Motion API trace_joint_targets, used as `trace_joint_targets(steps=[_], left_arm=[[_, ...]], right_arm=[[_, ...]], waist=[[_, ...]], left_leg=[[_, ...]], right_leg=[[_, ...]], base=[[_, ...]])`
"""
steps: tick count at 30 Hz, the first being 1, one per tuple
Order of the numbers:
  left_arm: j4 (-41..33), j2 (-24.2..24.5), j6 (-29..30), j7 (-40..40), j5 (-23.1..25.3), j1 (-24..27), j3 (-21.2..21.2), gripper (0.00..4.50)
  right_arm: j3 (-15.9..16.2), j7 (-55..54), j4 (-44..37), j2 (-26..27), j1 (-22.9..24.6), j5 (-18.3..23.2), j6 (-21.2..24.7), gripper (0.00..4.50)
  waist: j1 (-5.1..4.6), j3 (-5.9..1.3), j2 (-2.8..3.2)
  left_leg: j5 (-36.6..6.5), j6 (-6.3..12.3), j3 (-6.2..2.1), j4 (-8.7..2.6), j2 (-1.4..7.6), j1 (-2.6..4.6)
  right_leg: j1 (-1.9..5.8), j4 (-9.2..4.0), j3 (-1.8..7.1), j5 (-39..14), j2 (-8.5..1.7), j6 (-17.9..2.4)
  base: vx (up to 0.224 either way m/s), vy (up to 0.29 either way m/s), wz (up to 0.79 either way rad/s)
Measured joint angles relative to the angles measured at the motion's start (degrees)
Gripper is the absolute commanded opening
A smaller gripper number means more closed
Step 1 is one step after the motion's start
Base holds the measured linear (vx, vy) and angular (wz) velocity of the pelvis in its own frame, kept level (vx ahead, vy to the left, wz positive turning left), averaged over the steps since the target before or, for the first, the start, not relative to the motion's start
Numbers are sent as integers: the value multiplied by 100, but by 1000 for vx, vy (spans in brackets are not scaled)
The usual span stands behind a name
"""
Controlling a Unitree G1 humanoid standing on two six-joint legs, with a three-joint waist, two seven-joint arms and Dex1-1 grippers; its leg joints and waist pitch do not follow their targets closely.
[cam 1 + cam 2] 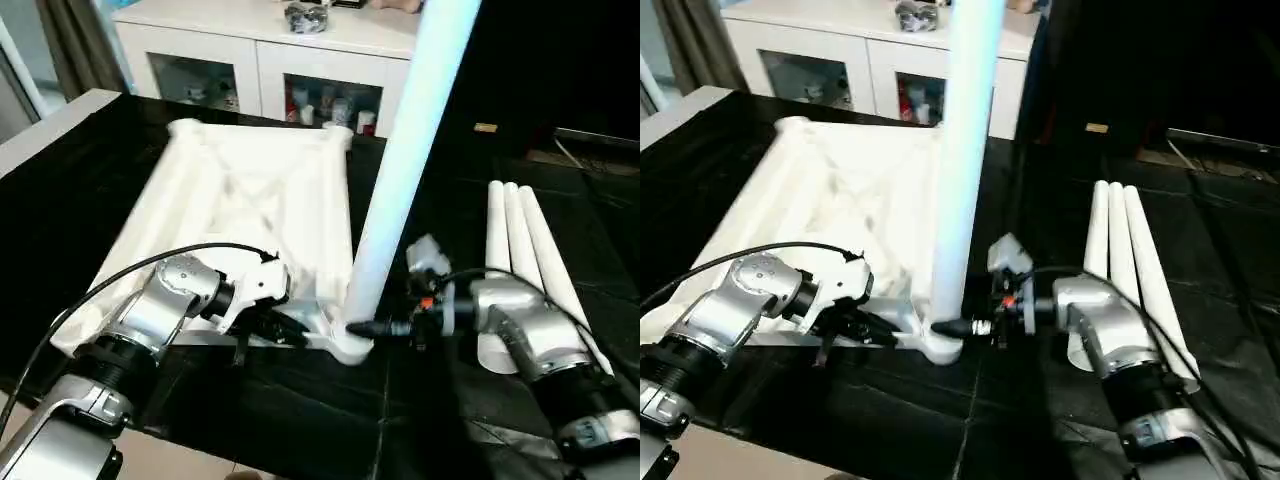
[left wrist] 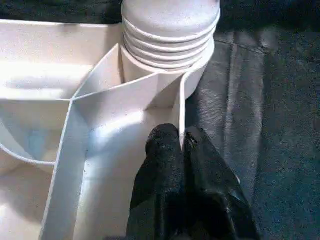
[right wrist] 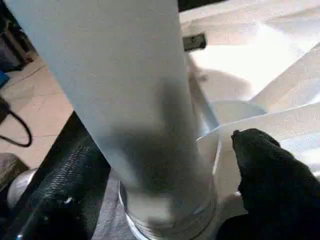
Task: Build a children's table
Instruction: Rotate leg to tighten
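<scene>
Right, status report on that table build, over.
Left gripper shut on table top rim by the corner socket. Right gripper around upright leg in that socket. Three spare legs lie right. Nothing obstructing.

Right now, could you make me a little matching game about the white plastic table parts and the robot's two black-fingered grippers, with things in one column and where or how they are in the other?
Things:
1. white plastic tabletop
2. upright white leg
3. three spare white legs
4. left gripper

States:
A. lying side by side on the black surface
B. shut on a thin rim wall
C. standing in a round corner socket
D. lying upside down, ribs showing

Pairs: 1-D, 2-C, 3-A, 4-B
</scene>
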Motion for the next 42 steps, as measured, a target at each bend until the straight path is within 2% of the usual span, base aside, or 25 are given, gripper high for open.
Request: trace_joint_targets(steps=[9, 18, 22, 25, 29, 31, 35, 37, 41, 42], left_arm=[[2, 11, -67, -35, 10, -1, -32, 0], [10, 4, -54, -26, 5, -5, 13, 0], [33, -178, 205, 209, -36, 2, 87, 0], [66, -339, 532, 691, -40, 1, 239, 0], [104, -708, 1122, 1626, 59, -46, 484, 0], [113, -844, 1299, 1883, 63, -60, 548, 0], [235, -1307, 1880, 2987, 215, -224, 857, 0], [305, -1514, 2050, 3395, 246, -301, 949, 0], [335, -1866, 2331, 4078, 287, -409, 1044, 0], [335, -1883, 2336, 4118, 292, -418, 1043, 0]], right_arm=[[106, 401, 352, 13, -207, -42, -11, 277], [96, 412, 358, 25, -242, -71, -117, 252], [-81, 136, 74, 91, 13, -69, -25, 250], [-424, -676, -240, 313, 332, -68, 113, 248], [-887, -2264, -314, 893, 469, -146, 250, 247], [-993, -2715, -307, 1053, 463, -174, 273, 247], [-1327, -4340, 189, 1852, 4, -488, 248, 244], [-1403, -4910, 417, 2031, -226, -572, 251, 244], [-1614, -5672, 794, 2285, -564, -607, 200, 244], [-1631, -5722, 819, 2304, -587, -610, 177, 299]], waist=[[-1, -2, -9], [-6, -5, -14], [11, -5, -13], [-24, -7, -17], [-250, -11, -25], [-320, -12, -25], [-425, -13, -23], [-460, -13, -24], [-454, -14, -26], [-446, -14, -26]], left_leg=[[2, 2, 20, 0, 0, 1], [0, -1, 28, 3, 0, 8], [1, -6, 31, 3, 2, 10], [2, -9, 34, 2, 2, 13], [4, -16, 48, -2, 1, 36], [4, -16, 49, -4, 0, 40], [12, -25, 51, -9, 2, 50], [13, -23, 50, -10, -1, 46], [3, -12, 50, -15, -4, 42], [3, -12, 50, -21, -4, 42]], right_leg=[[-1, 4, 2, -1, 0, 2], [1, 6, 8, -1, 0, 2], [2, 8, 15, -1, 0, 3], [2, 11, 25, 2, 0, 7], [1, 8, 40, 5, 0, 12], [2, 6, 41, 6, 0, 12], [2, 6, 40, 6, 4, 12], [3, -1, 41, 6, 2, 12], [4, 0, 45, 7, -2, 13], [3, 0, 45, 7, -1, 13]], base=[[0, 0, 0], [0, 0, 0], [0, 0, 0], [0, 0, 0], [0, 0, 0], [0, 0, 0], [0, 0, 0], [0, 0, 0], [0, 0, 0], [0, 0, 0]])
